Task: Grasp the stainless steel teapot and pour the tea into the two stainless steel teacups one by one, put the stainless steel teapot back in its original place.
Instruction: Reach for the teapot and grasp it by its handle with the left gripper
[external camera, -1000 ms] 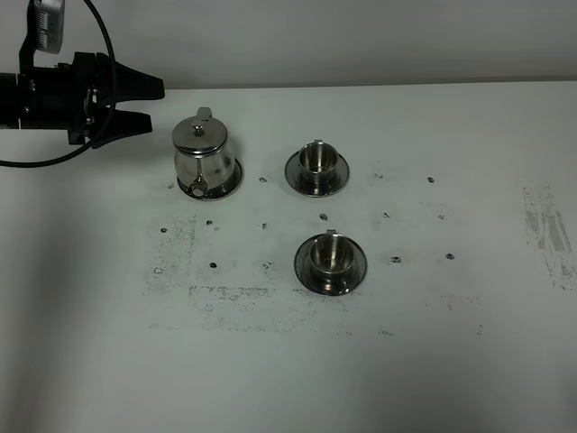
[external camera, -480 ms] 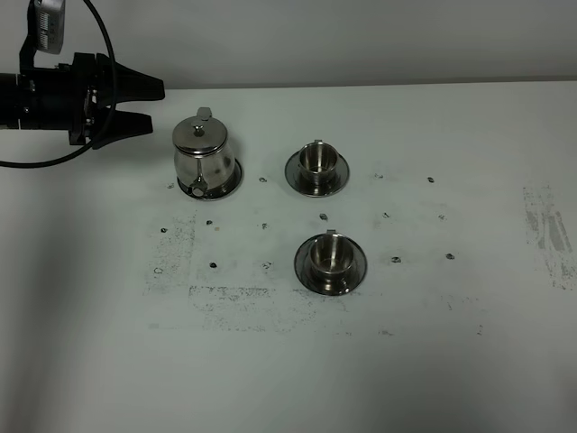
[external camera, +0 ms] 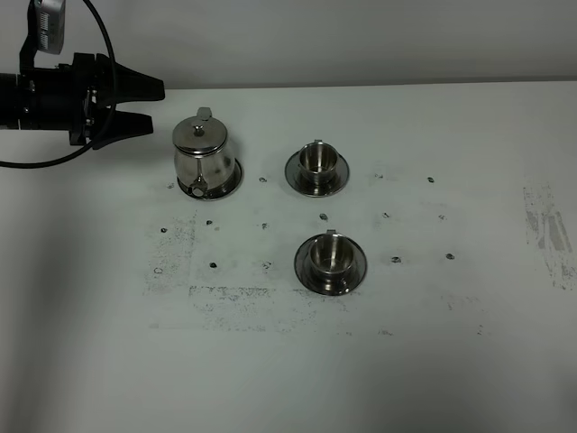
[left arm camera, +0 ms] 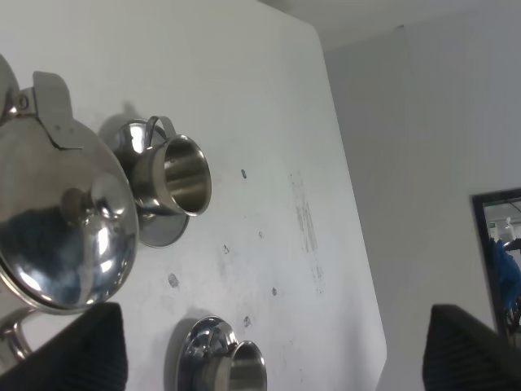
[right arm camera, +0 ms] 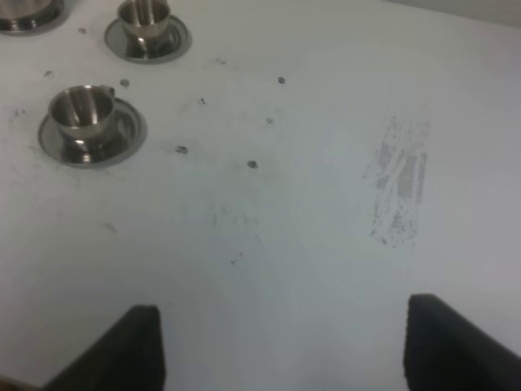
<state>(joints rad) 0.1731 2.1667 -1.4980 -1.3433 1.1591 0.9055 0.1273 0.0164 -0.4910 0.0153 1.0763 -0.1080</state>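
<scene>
High camera overlooks table (external camera: 99, 343); all three views share teacups (external camera: 330, 255).

A white tabletop (external camera: 433, 361) fills most of the high view, and behind its far edge stands a plain pale wall (external camera: 361, 41). Small dark specks (external camera: 396, 260) dot the middle of the surface. Toward the near side lies a broad patch of grey scuffing (external camera: 225, 293). A second, streaky grey smear (external camera: 548, 230) marks the right edge. In the left wrist view a dark-framed panel (left arm camera: 498, 244) shows on the wall.
</scene>
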